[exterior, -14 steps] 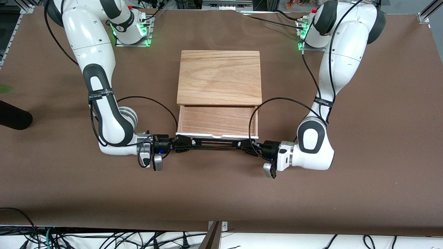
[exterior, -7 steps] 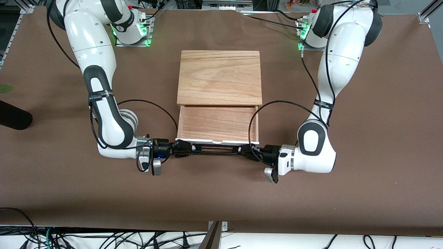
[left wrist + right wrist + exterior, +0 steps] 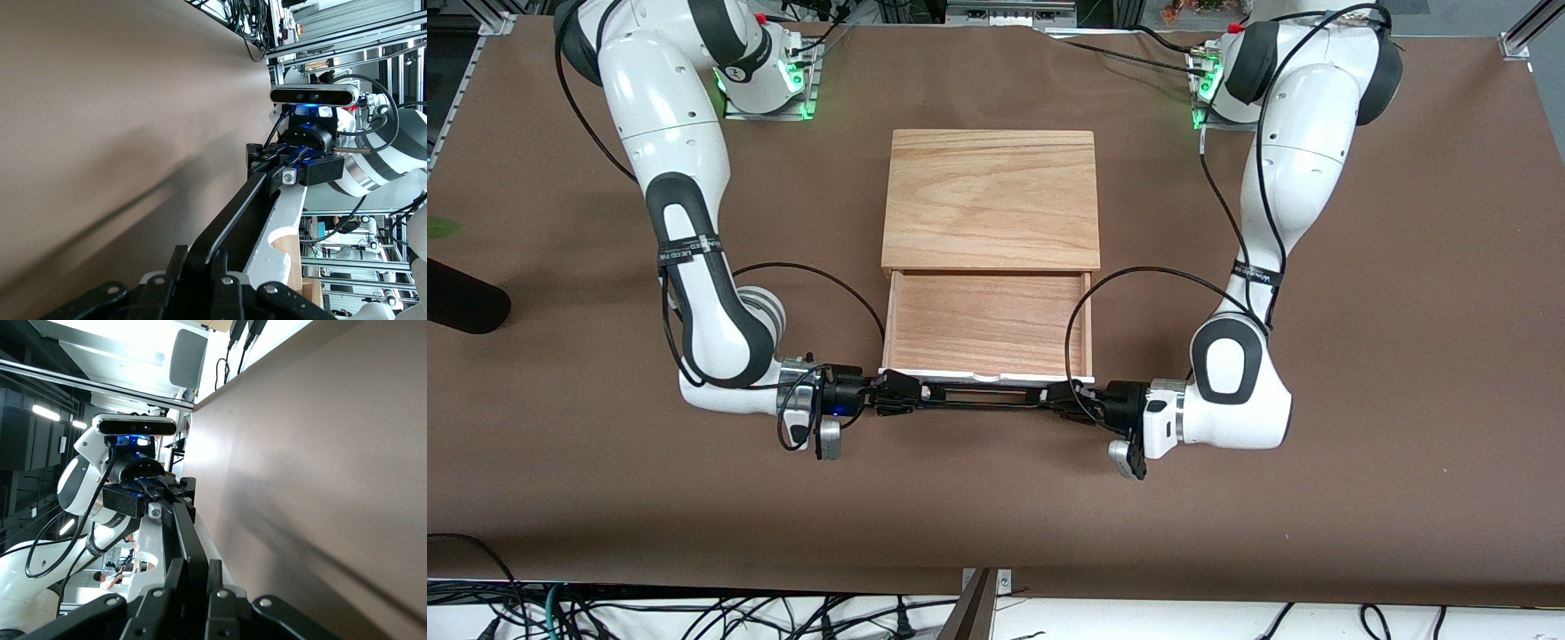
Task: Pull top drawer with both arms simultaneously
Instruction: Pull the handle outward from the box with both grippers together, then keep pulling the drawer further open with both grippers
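1. Two grippers of mine meet at one handle: my left gripper [image 3: 1060,403] clamps the end of the black bar handle [image 3: 978,397] toward the left arm's end of the table, and my right gripper [image 3: 900,396] clamps the end toward the right arm's.
2. Drawn well out of the wooden box [image 3: 991,197], the top drawer [image 3: 987,320] shows its bare light-wood floor, with its white front panel [image 3: 985,375] at the edge nearest the front camera.
3. Brown table [image 3: 996,507] lies open and unobstructed nearer the front camera than the handle, a broad strip running to the table's edge.
4. Both forearms slope down from the back of the table toward the front camera, one at each side of the drawer, elbows bent outward toward their own ends of the table.
5. My left wrist view looks along the bar [image 3: 230,223], my fingers [image 3: 200,267] closed tight on it, to the right gripper [image 3: 283,170] gripping its other end, the white panel [image 3: 280,220] just beside the bar.
6. My right wrist view mirrors it: fingers [image 3: 177,587] pinched narrow on the bar [image 3: 187,540], and the left gripper [image 3: 160,497] locked on at the other end.
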Robot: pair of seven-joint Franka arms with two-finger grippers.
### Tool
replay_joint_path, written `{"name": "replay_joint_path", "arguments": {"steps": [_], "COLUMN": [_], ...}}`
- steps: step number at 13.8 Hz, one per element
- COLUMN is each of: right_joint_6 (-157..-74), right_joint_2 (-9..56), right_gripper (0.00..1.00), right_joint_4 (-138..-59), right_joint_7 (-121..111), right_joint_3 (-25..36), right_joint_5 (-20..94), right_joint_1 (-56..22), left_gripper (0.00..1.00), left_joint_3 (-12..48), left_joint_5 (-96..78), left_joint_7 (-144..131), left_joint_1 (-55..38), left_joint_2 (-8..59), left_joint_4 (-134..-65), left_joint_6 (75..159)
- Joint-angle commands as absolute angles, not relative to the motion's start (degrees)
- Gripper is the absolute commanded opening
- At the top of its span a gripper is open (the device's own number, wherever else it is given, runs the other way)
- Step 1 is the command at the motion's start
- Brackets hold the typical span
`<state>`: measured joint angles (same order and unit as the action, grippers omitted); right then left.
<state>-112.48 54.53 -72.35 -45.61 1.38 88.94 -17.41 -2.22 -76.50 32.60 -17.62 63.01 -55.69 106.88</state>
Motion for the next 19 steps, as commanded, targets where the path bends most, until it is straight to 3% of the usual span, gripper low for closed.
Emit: {"name": "replay_joint_path", "arguments": {"steps": [1, 2, 3, 4, 11, 19], "right_joint_6": [-110.13, -110.13, -110.21, -110.30, -109.42, -109.25], "right_joint_2": [53.00, 52.91, 52.91, 52.82, 51.77, 51.24], "right_gripper": [0.00, 0.00, 0.31, 0.99, 1.00, 1.00], "right_joint_4": [-71.63, -71.63, -71.63, -71.63, -71.10, -71.10], "right_joint_7": [-44.38, -44.38, -44.38, -44.99, -44.65, -44.56], "right_joint_3": [0.79, 0.79, 0.79, 0.88, 3.33, 3.52], "right_joint_5": [89.91, 89.91, 89.83, 89.74, 87.90, 84.11], "right_joint_1": [-15.47, -15.47, -15.56, -15.56, -15.64, -15.56], "left_gripper": [0.08, 0.12, 0.13, 0.15, 0.25, 0.26], "left_joint_3": [-5.80, -5.80, -5.80, -5.80, -5.80, -5.54], "left_joint_5": [-76.29, -76.20, -76.20, -76.20, -76.20, -76.29], "left_joint_7": [30.85, 30.85, 30.94, 31.02, 31.11, 30.06], "left_joint_1": [-17.31, -17.58, -17.67, -17.75, -18.28, -19.42], "left_joint_2": [65.65, 65.65, 65.65, 65.65, 65.83, 65.39], "left_joint_4": [-53.79, -53.88, -53.96, -54.23, -54.40, -54.49], "left_joint_6": [111.18, 111.18, 111.18, 111.18, 111.18, 111.18]}}
